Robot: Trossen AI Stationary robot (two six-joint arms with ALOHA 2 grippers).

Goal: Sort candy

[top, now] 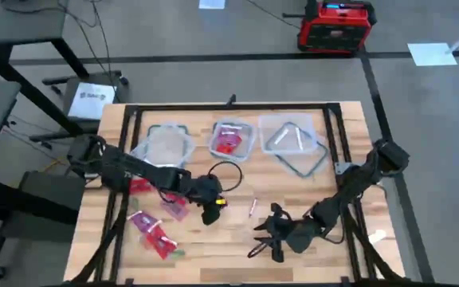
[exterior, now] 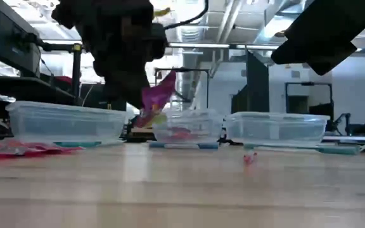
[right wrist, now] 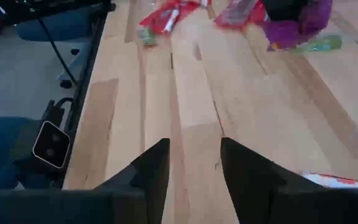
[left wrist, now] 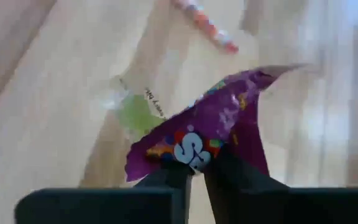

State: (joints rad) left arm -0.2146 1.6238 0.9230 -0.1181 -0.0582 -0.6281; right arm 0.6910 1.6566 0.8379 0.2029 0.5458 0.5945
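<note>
The left pincer (top: pixel 211 209) is pinching a purple candy packet (left wrist: pixel 210 127) by one edge above the surface (top: pixel 237 247), so the packet is at risk of slipping free or dragging a greenish piece (left wrist: pixel 132 111) beside it. The right pincer (right wrist: pixel 194 163) is waiting spread over bare wood. The middle container (top: pixel 231 139) is holding red pieces, the left container (top: pixel 164 145) and right container (top: pixel 293 139) are showing none, and more candy (top: pixel 151 231) is lying loose.
</note>
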